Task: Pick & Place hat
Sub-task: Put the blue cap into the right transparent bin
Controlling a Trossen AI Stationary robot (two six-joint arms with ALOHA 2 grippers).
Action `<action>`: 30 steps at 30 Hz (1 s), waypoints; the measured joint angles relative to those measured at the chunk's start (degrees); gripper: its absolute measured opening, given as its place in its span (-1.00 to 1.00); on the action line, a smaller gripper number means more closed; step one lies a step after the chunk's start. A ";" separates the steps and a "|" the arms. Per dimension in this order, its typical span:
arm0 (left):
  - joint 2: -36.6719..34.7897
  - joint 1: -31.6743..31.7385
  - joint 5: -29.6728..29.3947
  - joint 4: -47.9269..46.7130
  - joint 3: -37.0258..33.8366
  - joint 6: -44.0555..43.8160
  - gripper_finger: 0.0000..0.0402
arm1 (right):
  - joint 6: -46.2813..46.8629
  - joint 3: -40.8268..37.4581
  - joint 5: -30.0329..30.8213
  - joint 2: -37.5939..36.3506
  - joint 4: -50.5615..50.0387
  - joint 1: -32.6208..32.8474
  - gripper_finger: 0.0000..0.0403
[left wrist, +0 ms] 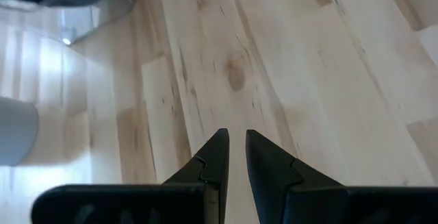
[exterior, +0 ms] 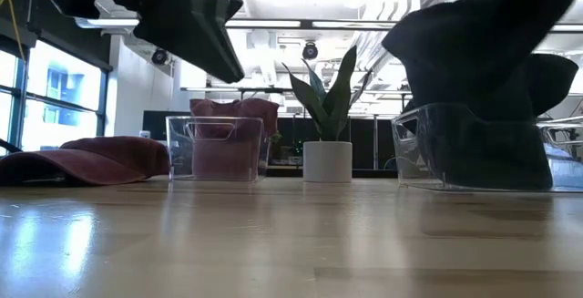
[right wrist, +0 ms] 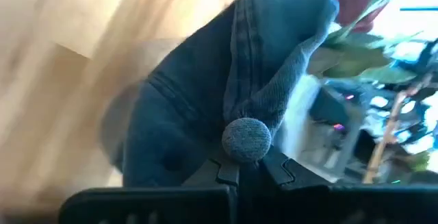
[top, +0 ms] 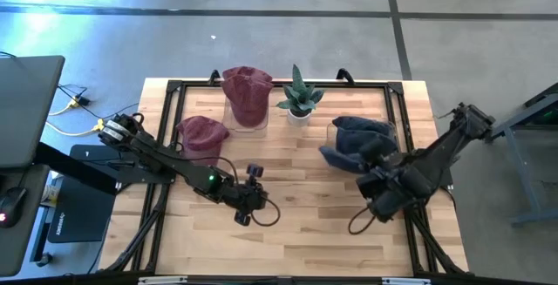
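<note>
The wooden table (top: 305,233) spreads under me, and its widest bare stretch runs across the front and middle, between my two arms. A black frame (top: 174,89) edges the back and sides. Along the back stand a clear bin (top: 247,115) stuffed with a maroon hat (top: 247,91), a small potted plant (top: 298,98) just beside it, and a second clear bin (exterior: 474,148) on my right side. Another maroon cap (top: 202,135) lies flat on the wood in front of the first bin, close to my left arm.

My right gripper (right wrist: 248,157) hangs above the right bin, fingers clenched tight on the top button of the blue denim hat (top: 357,141). The hat is lifted, drooping from that pinch with its lower cloth over and into the bin.

My left gripper (left wrist: 234,142) hovers over bare planks near the table's middle front, well apart from any hat. Its two dark fingers (left wrist: 215,157) stand nearly together with only a thin slit between the tips, grasping nothing and touching nothing.
</note>
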 joint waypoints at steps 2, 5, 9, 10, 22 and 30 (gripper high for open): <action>0.00 0.02 -0.10 1.17 0.01 0.75 -0.77 | 5.24 -1.05 -1.21 0.00 -0.03 1.77 -0.98; 0.00 0.17 -0.25 1.77 0.04 0.86 -0.77 | 13.00 -1.60 -2.80 0.00 -0.01 3.22 -0.99; 0.00 0.18 -2.42 2.00 0.04 1.29 -0.77 | 21.67 1.11 -2.38 0.00 -0.09 3.43 -0.99; 0.00 0.17 -2.97 2.17 0.04 1.30 -0.77 | 24.28 2.22 -2.59 0.00 -0.09 3.04 -0.99; 0.00 0.17 -3.75 3.67 0.04 2.37 -0.77 | 44.70 9.09 -18.00 0.00 -0.04 0.76 -0.99; 0.00 0.17 -3.71 3.42 0.04 2.15 -0.77 | 50.10 8.25 -18.23 -0.45 -0.03 -5.30 -1.00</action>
